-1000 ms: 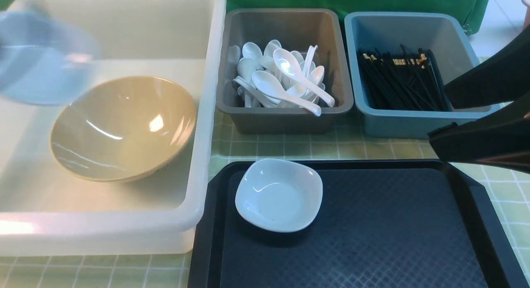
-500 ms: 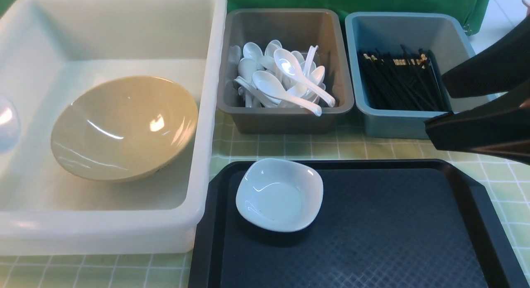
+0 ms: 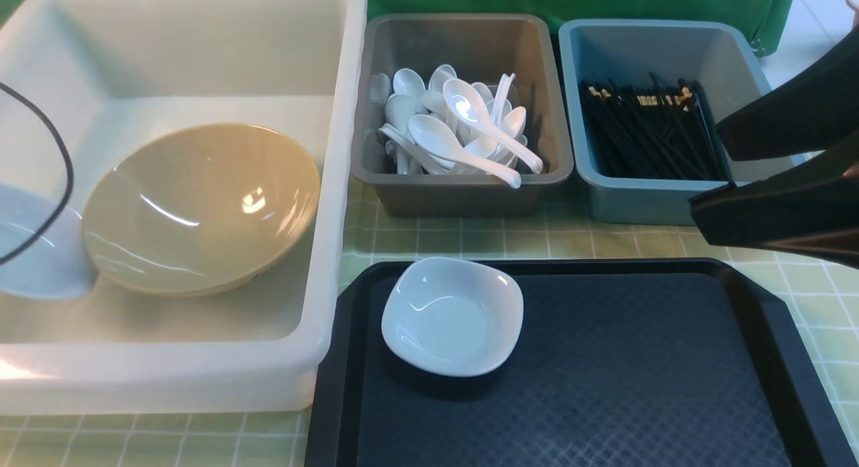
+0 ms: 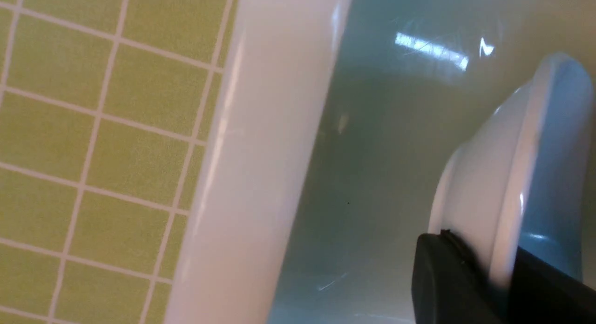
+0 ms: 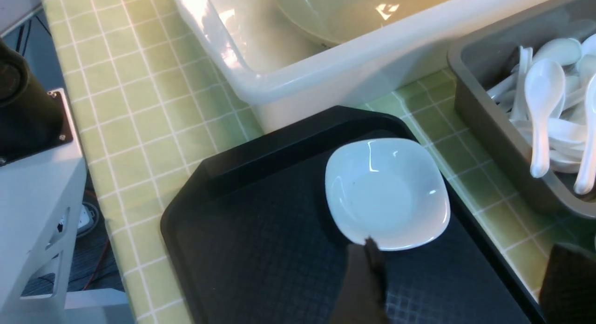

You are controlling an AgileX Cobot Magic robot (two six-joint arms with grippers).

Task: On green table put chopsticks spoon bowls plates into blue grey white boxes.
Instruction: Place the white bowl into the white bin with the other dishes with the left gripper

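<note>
White dish point(image 4: 503, 175), pinched by your left gripper point(image 4: 498, 268), sits low in the white tub point(image 3: 335, 185), left of the tan bowl point(image 3: 201, 205): release it. Your right gripper point(image 3: 708, 178), open, should next take the second dish point(image 3: 451, 316) on the black tray point(image 3: 604, 386).

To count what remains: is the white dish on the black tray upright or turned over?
Upright: the white dish rests on the black tray, hollow side up.
</note>
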